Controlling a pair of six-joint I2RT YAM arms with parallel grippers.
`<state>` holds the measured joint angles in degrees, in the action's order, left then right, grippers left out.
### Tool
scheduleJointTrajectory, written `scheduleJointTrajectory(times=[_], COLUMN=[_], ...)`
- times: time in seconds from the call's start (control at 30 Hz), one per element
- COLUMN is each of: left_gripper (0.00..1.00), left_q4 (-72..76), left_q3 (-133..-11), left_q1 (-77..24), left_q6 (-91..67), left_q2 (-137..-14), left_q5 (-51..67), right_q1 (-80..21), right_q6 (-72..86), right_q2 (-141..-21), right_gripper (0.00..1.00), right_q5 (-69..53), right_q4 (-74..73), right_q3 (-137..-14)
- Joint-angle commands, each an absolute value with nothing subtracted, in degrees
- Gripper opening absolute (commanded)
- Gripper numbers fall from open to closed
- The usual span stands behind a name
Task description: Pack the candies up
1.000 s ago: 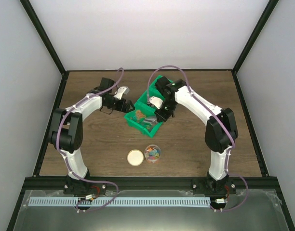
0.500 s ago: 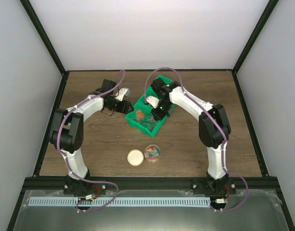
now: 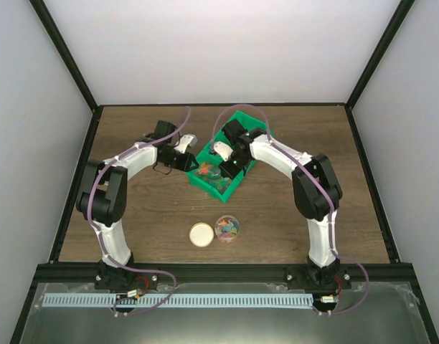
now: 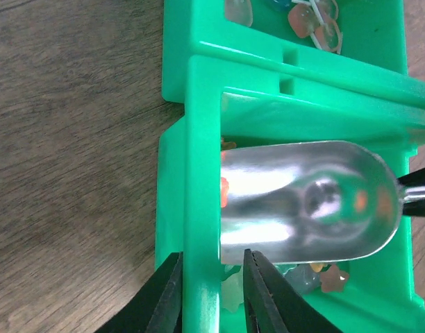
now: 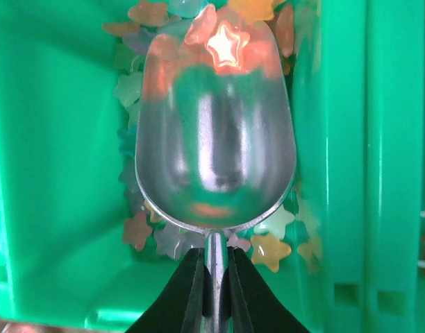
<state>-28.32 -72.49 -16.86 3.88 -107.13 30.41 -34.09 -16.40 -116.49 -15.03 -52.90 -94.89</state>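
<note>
The bin (image 4: pixel 198 139) is bright green moulded plastic, smooth and glossy. The scoop (image 5: pixel 212 139) is polished metal, mirror-bright, with coloured reflections. The candies (image 5: pixel 268 251) look translucent and shiny. The tabletop (image 4: pixel 73 139) is dark wood with visible grain, matt. The left end effector (image 4: pixel 212 253) has smooth black fingers (image 4: pixel 164 298). The jar (image 3: pixel 227 228) is clear; the lid (image 3: pixel 201 234) is matt tan.

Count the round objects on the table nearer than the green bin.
2: a tan round lid on the left, a clear round jar beside it; none appear hidden.
</note>
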Motion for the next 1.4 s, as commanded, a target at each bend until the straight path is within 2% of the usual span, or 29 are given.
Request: scheduleJointTrajectory(times=[0.0,0.13,0.3,0.47,0.73,0.9,1.03,1.13,1.37], left_gripper=[0.23,0.22,0.22,0.30,0.47,0.71,0.84,0.90,0.92], left_q4=[-28.8,-29.2,-30.4,-30.7,-31.1,-33.0,-33.5,-33.2,-33.3], left_q3=[-72.3,-72.6,-73.8,-75.3,-75.8,-77.4,-77.1,-76.6,-76.0], left_q1=[-17.4,-17.3,-16.9,-15.9,-14.4,-13.6,-12.9,-12.3,-11.6], left_q6=[5.3,5.5,5.7,5.8,5.8,6.5,7.4,8.0,8.8], left_q2=[-108.7,-108.8,-109.6,-109.7,-108.7,-108.0,-106.4,-105.2,-104.0], left_q5=[33.4,33.6,33.3,33.4,34.8,39.0,39.4,38.7,37.2], right_q1=[-34.4,-34.4,-34.1,-33.3,-31.7,-30.3,-28.4,-26.2,-20.6], right_q6=[-12.5,-11.0,-12.7,-14.8,-14.9,-16.7,-18.4,-20.9,-38.2], right_q2=[-116.8,-115.9,-106.9,-100.4,-96.5,-90.7,-88.0,-85.9,-79.8], right_gripper=[0.01,0.01,0.01,0.01,0.01,0.01,0.01,0.01,0.01], right_q5=[-10.9,-11.7,-12.7,-14.8,-20.1,-24.0,-28.6,-32.7,-42.5], right_q4=[-43.5,-36.3,-24.2,-12.1,-3.5,3.1,3.7,2.0,-10.8], right_q3=[-86.3,-82.7,-71.8,-61.6,-55.8,-48.9,-47.1,-46.6,-47.1])
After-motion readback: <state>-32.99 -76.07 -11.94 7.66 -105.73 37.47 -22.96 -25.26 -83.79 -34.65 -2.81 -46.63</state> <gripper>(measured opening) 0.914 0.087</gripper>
